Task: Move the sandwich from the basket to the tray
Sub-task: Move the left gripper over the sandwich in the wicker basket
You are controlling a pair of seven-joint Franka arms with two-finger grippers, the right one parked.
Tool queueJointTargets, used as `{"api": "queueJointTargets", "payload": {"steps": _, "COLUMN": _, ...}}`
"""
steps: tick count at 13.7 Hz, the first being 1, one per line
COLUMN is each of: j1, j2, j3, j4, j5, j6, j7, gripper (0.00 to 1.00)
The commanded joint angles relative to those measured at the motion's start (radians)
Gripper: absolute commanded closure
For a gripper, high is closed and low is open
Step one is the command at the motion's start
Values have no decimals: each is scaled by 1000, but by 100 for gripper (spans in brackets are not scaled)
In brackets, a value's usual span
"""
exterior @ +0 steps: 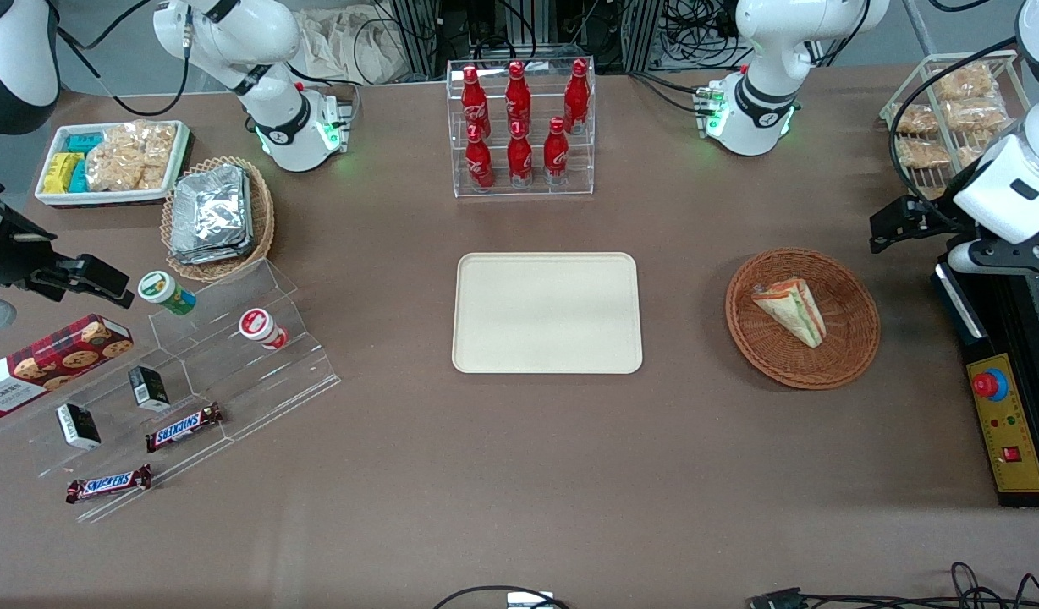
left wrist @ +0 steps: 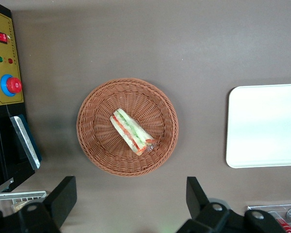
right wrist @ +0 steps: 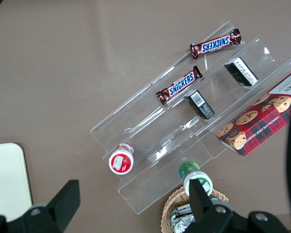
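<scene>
The sandwich [exterior: 792,309], a pale wedge with green, orange and red layers in clear wrap, lies in the round reddish-brown wicker basket [exterior: 858,338] toward the working arm's end of the table. The cream tray [exterior: 546,313] lies flat and bare at the table's middle. My left gripper [exterior: 896,227] hangs high above the table beside the basket, open and empty. In the left wrist view the sandwich [left wrist: 132,132] lies in the middle of the basket [left wrist: 97,141], the tray [left wrist: 264,126] lies beside it, and my gripper [left wrist: 130,196] has its fingers spread wide, apart from the basket.
A black and yellow control box [exterior: 1006,423] with a red button stands beside the basket. A wire rack of pastries [exterior: 951,110] and a clear rack of red bottles [exterior: 522,127] stand farther back. A tan basket of foil packs [exterior: 217,216] and a clear snack stand [exterior: 189,372] lie toward the parked arm's end.
</scene>
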Motion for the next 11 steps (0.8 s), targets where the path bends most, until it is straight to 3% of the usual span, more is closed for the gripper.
{"api": "queueJointTargets", "payload": {"steps": 1, "j1": 1, "j2": -6, "j3": 5, "j4": 1, "j5": -16, "j6": -28, "j7": 12, "gripper": 0}}
{"api": "queueJointTargets", "payload": {"steps": 7, "j1": 1, "j2": 4, "j3": 5, "j4": -8, "j5": -2, "j6": -28, "j7": 19, "gripper": 0}}
{"api": "queueJointTargets", "payload": {"steps": 11, "j1": 30, "j2": -54, "j3": 11, "j4": -193, "j5": 4, "j6": 105, "j7": -37, "gripper": 0}}
